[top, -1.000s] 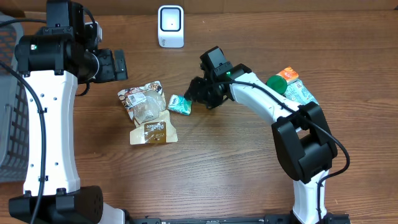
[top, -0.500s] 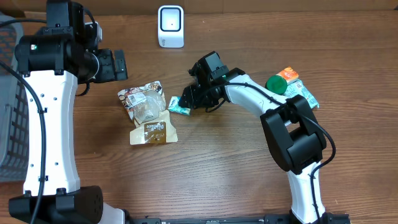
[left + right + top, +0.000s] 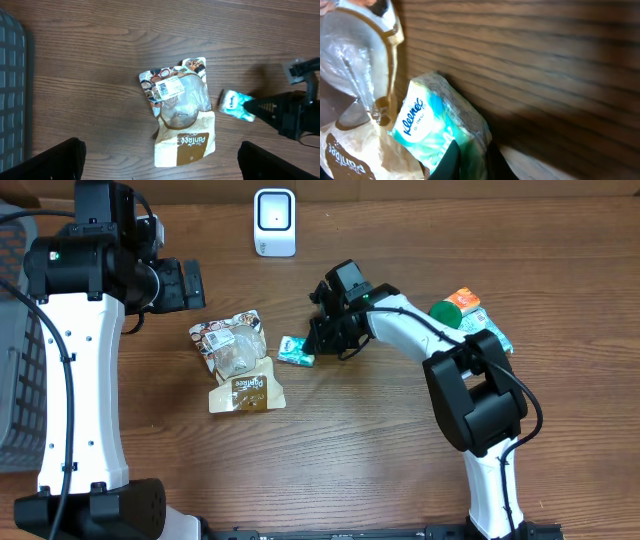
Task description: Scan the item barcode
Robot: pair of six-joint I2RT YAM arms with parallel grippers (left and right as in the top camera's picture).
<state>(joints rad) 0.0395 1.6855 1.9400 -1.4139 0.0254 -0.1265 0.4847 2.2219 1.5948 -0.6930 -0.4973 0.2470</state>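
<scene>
Jaws of the right gripper (image 3: 318, 344) are pressed together on one end of a small tissue pack (image 3: 437, 130), a white, blue and green Kleenex packet. In the right wrist view the two dark fingertips (image 3: 451, 159) pinch its near edge, with the printed face turned up. From overhead the tissue pack (image 3: 295, 351) sits at the middle of the bench (image 3: 360, 440), sticking out to the gripper's left. I cannot tell whether it rests on the wood or is held just above it.

Just beside the pack, on its far side from the gripper, lie crinkled snack pouches (image 3: 238, 365), one with a clear window and a white label, one brown with a logo, overlapping each other. The white scanner (image 3: 274, 222) stands at the far edge of the bench, well apart from the pack.

The left gripper (image 3: 190, 285) hovers high over the left part of the bench with its jaws spread wide and nothing between them. Behind the right arm are a green lid (image 3: 445, 313) and an orange packet (image 3: 463, 299). A grey basket (image 3: 15, 390) shows at the left edge.
</scene>
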